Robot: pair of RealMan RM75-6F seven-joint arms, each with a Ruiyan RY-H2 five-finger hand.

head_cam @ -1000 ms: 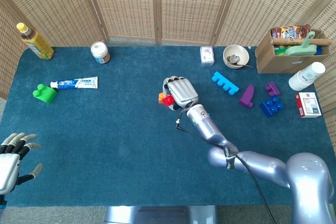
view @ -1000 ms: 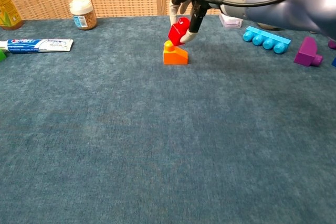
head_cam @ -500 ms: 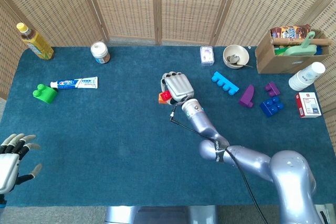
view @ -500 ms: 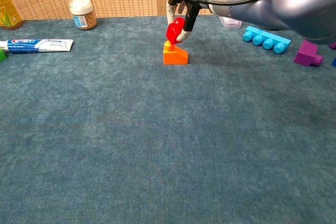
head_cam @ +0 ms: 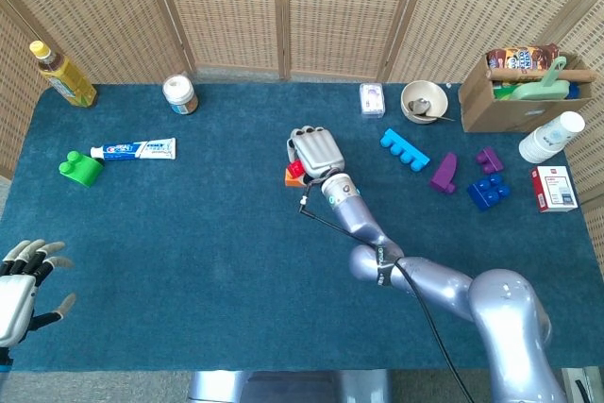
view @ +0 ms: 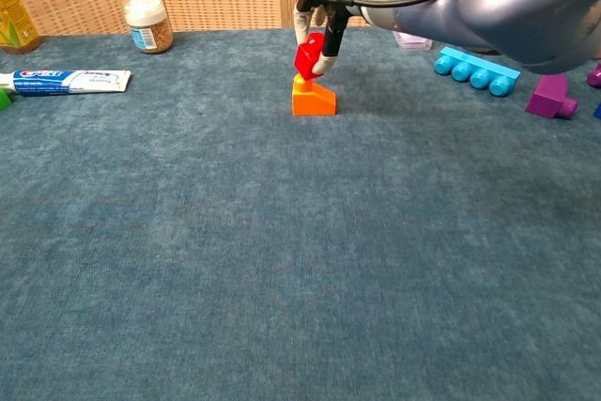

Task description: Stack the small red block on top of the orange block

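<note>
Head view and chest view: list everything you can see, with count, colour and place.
small red block: 1, red, held above the orange block
orange block: 1, orange, table centre
green block: 1, green, left
toothpaste tube: 1, white and blue, left
bottle: 1, yellow, far left corner
jar: 1, white lid, far edge
bowl: 1, cream, far right
light blue block: 1, right
purple blocks: 2, right
dark blue block: 1, right
cardboard box: 1, brown, far right
cups: white stack, right edge
left hand: near left, holds nothing
right hand: centre, holds the small red block
</note>
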